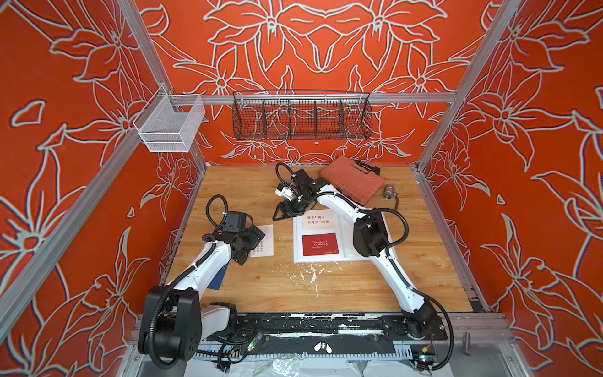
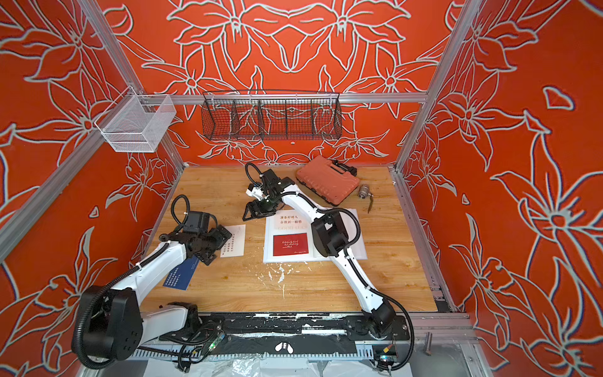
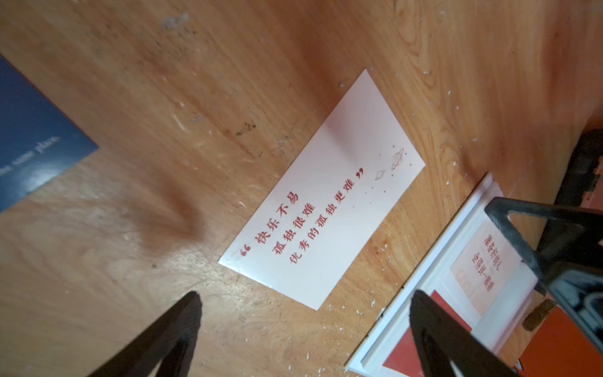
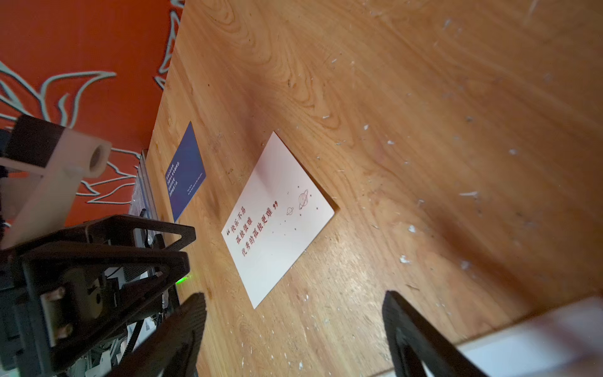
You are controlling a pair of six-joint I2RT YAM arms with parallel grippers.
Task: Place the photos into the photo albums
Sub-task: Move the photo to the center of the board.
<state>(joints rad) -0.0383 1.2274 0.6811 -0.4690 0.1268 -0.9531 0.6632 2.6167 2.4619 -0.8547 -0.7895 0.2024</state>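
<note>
Black jaws of the left gripper [image 3: 306,293] hang wide and empty over the white card [image 3: 323,199], flat on the wooden table [image 3: 130,98] beside the open album [image 1: 346,241]; pinched against bare wood it may just skid or buckle. Right gripper [image 4: 293,295], spread too, hovers near the album's corner and could nudge it

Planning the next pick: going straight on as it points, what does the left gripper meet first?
Probably the red-lettered white card, flat on the table ahead of the left gripper, jaws open; depth is uncertain.
</note>
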